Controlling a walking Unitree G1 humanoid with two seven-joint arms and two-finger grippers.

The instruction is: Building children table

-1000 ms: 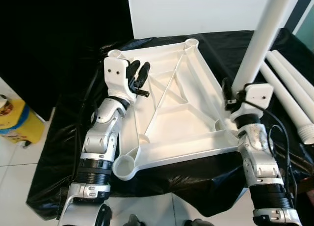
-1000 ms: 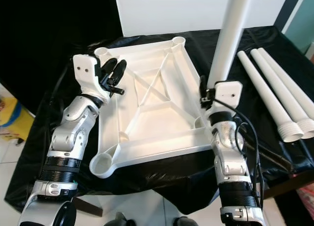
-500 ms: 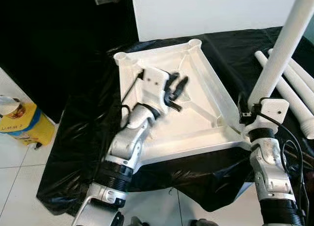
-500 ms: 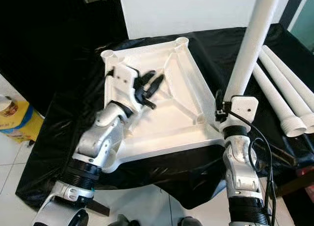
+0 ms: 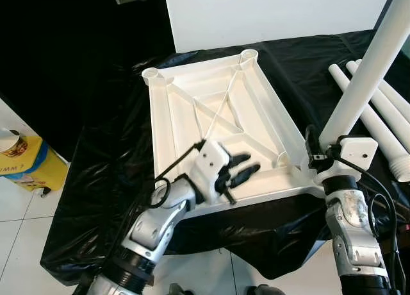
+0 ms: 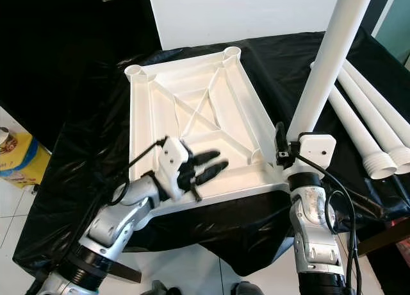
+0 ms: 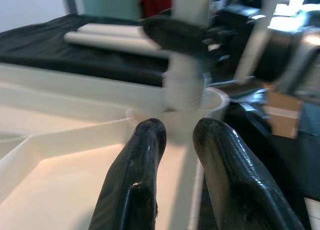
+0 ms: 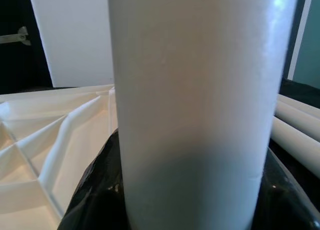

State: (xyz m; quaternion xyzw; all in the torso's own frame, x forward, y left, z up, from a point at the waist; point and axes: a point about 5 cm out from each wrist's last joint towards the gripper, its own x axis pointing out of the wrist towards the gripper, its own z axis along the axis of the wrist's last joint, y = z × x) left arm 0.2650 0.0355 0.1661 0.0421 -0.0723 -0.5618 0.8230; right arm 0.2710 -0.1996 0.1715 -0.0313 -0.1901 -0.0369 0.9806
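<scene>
A white tabletop [image 5: 192, 141] lies upside down on black cloth, ribs up, with round sockets at its corners. My right gripper [image 5: 315, 159] is shut on a long white table leg [image 5: 359, 77], held upright at the near right corner socket [image 7: 212, 97]. The leg [image 8: 195, 105] fills the right wrist view. In the left wrist view the leg's threaded end [image 7: 182, 90] sits at the socket's mouth. My left gripper [image 6: 216, 165] hovers over the tabletop's near edge, open by a narrow gap and holding nothing. It points toward that corner.
Three more white legs [image 6: 368, 115] lie side by side on the cloth at the right. A yellow container [image 5: 22, 163] stands on the tiled floor at the left. A white panel [image 5: 269, 13] rises behind the table. The black cloth [image 5: 96, 199] drapes over the table's edges.
My left arm has swung from the tabletop's far left corner down to its near edge, toward the right corner. The right gripper still holds the leg upright. The camera has shifted only slightly.
</scene>
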